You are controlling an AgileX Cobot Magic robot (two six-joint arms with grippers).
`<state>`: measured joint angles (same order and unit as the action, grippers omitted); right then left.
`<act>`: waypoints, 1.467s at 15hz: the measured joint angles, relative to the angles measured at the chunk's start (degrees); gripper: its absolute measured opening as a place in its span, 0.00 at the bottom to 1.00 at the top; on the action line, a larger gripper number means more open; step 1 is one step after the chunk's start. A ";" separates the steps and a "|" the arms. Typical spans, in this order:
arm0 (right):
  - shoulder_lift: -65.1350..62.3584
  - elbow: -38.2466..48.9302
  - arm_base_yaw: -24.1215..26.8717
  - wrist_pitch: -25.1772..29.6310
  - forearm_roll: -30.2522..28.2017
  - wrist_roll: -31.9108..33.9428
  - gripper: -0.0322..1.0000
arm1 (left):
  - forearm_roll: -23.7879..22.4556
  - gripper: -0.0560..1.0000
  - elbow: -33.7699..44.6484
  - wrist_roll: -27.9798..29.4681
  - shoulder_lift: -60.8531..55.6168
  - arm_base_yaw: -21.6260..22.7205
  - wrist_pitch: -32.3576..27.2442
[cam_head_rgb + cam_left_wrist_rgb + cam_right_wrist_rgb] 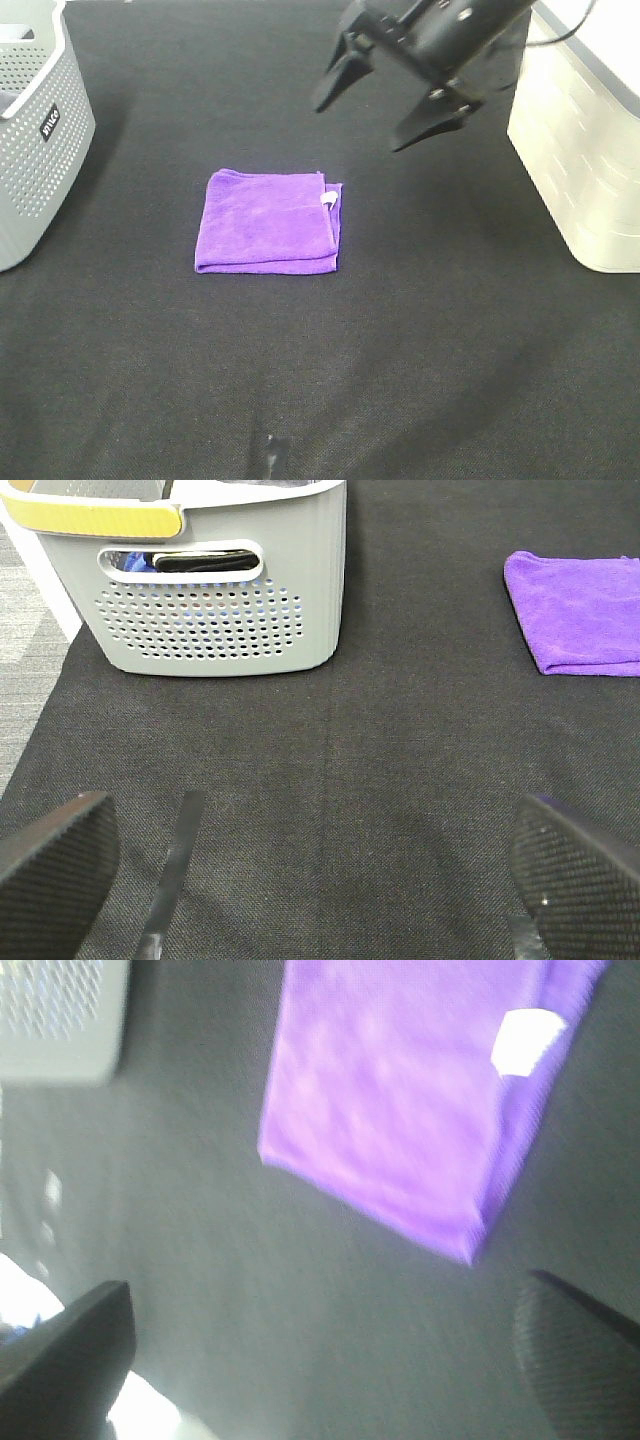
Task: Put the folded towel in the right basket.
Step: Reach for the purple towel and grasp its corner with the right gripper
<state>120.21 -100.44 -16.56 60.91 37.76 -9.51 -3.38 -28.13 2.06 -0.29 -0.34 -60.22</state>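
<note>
The folded purple towel (268,222) lies flat on the black mat, a white tag at its far right corner. It also shows in the left wrist view (585,610) and, blurred, in the right wrist view (410,1090). My right gripper (372,112) hangs open and empty above the mat, up and to the right of the towel. The right basket (585,140) is white and stands at the right edge. My left gripper (315,865) is open and empty low over the mat, far from the towel; it is outside the exterior high view.
A grey perforated basket (35,120) stands at the left edge; the left wrist view shows it (215,590) with a yellow handle and dark items inside. The black mat (400,340) covers the table.
</note>
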 joint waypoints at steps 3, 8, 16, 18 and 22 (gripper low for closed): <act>4.47 -0.92 0.00 -2.75 5.50 -0.86 0.98 | 0.00 0.99 0.00 0.00 0.00 0.00 0.00; 6.07 -0.92 0.00 -6.65 2.58 -1.60 0.98 | 0.00 0.99 0.00 0.00 0.00 0.00 0.00; 16.90 -1.32 0.11 -10.60 -1.26 0.63 0.96 | 0.00 0.99 0.00 0.00 0.00 0.00 0.00; 17.30 -1.66 0.11 -10.54 -0.74 0.63 0.96 | 0.00 0.99 0.00 0.00 0.00 0.00 0.00; 18.96 -2.29 -1.49 -11.80 1.66 0.63 0.95 | 0.00 0.99 0.00 0.00 0.00 0.00 0.00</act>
<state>139.17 -102.73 -18.05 49.10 39.42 -8.88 -3.38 -28.13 2.06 -0.29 -0.34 -60.22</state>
